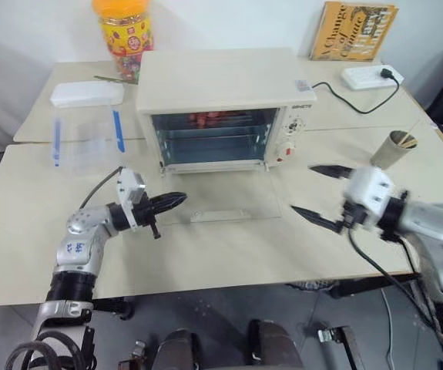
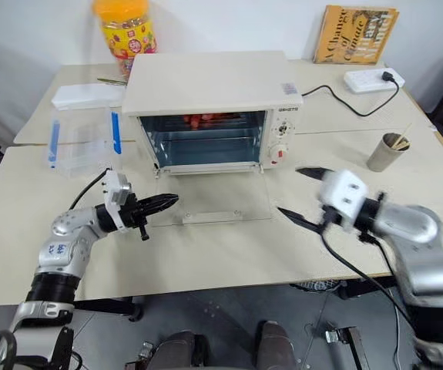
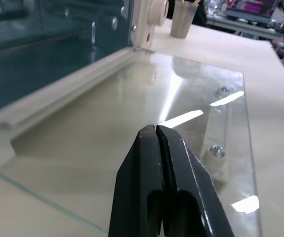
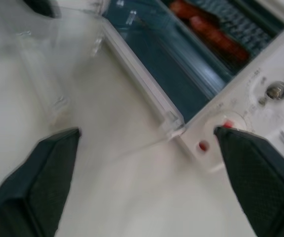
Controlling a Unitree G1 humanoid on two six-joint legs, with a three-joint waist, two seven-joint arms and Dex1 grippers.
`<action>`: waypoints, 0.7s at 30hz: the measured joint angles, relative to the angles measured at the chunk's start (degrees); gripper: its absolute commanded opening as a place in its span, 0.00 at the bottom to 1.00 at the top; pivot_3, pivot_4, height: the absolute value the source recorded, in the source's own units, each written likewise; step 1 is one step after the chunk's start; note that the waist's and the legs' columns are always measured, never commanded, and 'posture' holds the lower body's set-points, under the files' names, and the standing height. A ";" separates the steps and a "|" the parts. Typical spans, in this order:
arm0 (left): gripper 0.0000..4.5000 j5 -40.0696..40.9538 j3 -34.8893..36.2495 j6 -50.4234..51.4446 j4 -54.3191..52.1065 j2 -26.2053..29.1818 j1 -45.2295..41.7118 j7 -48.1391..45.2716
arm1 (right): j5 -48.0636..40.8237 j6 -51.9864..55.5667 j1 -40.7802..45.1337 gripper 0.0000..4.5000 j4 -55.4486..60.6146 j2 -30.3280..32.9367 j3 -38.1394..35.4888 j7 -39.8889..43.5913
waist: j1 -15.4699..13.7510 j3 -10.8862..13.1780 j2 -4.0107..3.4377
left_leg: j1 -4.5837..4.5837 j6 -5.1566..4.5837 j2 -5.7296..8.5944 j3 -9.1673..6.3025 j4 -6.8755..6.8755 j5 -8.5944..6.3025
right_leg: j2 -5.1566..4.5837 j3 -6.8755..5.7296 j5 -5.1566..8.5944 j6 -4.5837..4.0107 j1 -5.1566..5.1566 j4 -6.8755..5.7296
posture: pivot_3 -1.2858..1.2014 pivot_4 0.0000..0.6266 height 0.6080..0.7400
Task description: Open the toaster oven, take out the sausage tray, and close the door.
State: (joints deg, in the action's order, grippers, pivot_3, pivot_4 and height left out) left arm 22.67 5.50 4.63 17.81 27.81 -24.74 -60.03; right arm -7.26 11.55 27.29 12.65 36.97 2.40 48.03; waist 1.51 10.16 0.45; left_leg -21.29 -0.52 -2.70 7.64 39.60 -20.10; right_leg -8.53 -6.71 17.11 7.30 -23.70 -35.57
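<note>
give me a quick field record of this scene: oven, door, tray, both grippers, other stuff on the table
toaster oven: on the table, front facing the robot
door: fully open, lying flat on the tabletop
sausage tray: inside the oven, at the back
left gripper: jaws shut, empty, over the door's left edge
right gripper: jaws wide open, empty, right of the door
other: clear plastic box, candy jar, book, power strip, paper cup

Bright even indoor light; white glare streaks on door [image 3: 191, 118] glass; right wrist view motion-blurred.
</note>
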 measured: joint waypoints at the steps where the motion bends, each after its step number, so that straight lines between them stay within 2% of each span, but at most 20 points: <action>1: 0.01 0.15 0.36 -0.18 -0.64 0.06 0.72 0.07 | 2.28 1.03 2.55 1.00 -0.76 -1.67 2.64 -1.64 | -0.01 0.00 0.00 | 0.00 0.00 0.00 -0.03 -0.01 0.00 | -0.01 -0.04 0.01 -0.01 0.00 -0.02 | 0.52 0.24 1.00; 3: 0.01 0.85 1.28 -0.01 -1.88 0.13 2.10 0.38 | 6.30 1.58 5.94 1.00 -3.60 -4.86 6.47 -4.73 | -0.30 0.00 0.00 | -0.07 -0.01 0.01 -0.12 0.00 -0.01 | -0.03 -0.15 0.01 -0.02 0.00 -0.02 | 0.52 0.24 1.00; 6: 0.12 3.40 3.65 2.80 -4.93 0.28 4.92 1.35 | 13.44 -2.18 10.65 1.00 -11.23 -8.78 11.69 -10.18 | -0.06 -0.01 0.02 | -0.15 -0.05 0.04 -0.11 0.06 -0.05 | -0.10 -0.19 0.01 -0.01 0.00 0.00 | 0.52 0.24 1.00; 11: 0.44 7.30 7.46 6.79 -14.50 0.43 10.17 4.78 | 27.79 -8.33 20.09 1.00 -27.27 -13.96 18.35 -23.49 | 0.75 -0.01 0.02 | -0.14 -0.03 -0.03 -0.15 0.06 -0.05 | -0.08 -0.25 0.01 -0.03 -0.02 -0.02 | 0.52 0.24 1.00; 17: 0.83 11.15 11.90 9.65 -22.15 0.86 14.12 8.55 | 37.08 -13.61 28.74 1.00 -43.67 -19.03 21.79 -37.77 | 1.70 -0.01 0.01 | -0.15 0.00 -0.01 -0.55 -0.01 -0.03 | -0.09 -0.28 0.03 -0.05 -0.02 -0.06 | 0.52 0.24 1.00; 21: 0.83 12.48 12.61 11.06 -23.79 1.22 14.33 9.48 | 39.73 -16.74 33.31 1.00 -50.40 -21.51 22.33 -42.33 | 1.82 -0.01 0.01 | -0.15 0.00 -0.02 -0.64 -0.03 -0.03 | -0.09 -0.30 0.03 -0.05 -0.01 -0.07 | 0.52 0.24 1.00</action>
State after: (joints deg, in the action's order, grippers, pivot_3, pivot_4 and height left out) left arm 35.15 18.10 15.69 -5.99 29.03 -10.41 -50.55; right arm 32.46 -5.20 60.60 -37.75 15.46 24.73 5.71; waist 3.33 10.15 0.45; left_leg -21.44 -0.52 -2.72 7.00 39.57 -20.13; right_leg -8.62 -7.01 17.14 7.25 -23.72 -35.64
